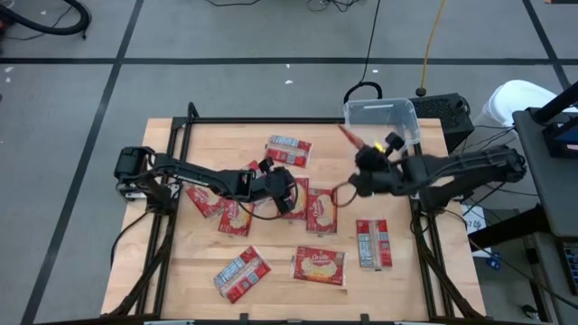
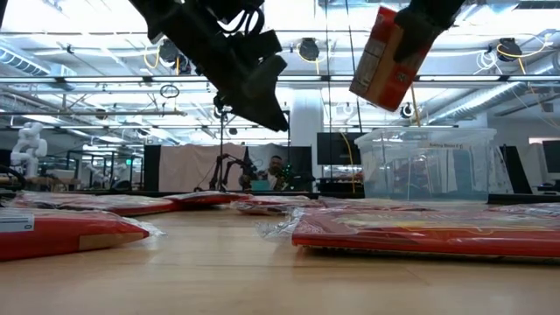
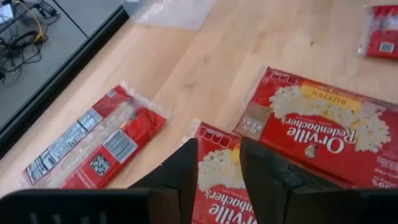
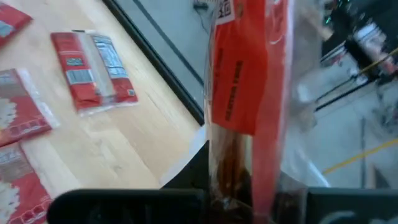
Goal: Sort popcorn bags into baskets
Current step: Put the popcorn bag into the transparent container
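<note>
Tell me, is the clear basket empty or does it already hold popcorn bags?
Empty, it seems: the clear basket shows no red packet through its walls, and the right pincer holds a popcorn bag in the air beside it.

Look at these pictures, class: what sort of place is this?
Probably a robotics lab. A wooden table stands on a grey taped floor, cables trail behind it, and the low view shows more rigs under exposed ceiling pipes.
</note>
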Robot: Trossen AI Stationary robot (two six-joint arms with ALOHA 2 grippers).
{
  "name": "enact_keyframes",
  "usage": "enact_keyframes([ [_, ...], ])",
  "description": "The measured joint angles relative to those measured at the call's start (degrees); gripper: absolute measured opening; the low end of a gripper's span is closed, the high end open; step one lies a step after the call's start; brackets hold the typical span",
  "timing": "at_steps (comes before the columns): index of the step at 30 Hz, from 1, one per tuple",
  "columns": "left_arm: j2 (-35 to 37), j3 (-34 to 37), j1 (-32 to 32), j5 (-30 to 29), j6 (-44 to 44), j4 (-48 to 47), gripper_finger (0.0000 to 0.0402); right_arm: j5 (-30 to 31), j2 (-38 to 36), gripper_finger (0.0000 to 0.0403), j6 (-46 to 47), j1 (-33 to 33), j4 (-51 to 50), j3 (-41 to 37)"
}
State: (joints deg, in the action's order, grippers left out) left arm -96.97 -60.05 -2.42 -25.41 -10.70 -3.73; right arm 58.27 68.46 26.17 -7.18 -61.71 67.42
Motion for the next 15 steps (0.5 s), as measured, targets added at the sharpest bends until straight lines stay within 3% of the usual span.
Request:
enact_keyframes([
  [11,0.0,0.0,-0.1,0.3,2.2,1.6,0.0116,-4.8,-0.5,0.0020,-12.3,5.0,0.0,0.0],
  [15,0.1,0.0,-0.1,0.4,8.3,7.4,0.0122,-8.0,-1.5,0.0020,-16.9,4.7,2.4,0.0],
])
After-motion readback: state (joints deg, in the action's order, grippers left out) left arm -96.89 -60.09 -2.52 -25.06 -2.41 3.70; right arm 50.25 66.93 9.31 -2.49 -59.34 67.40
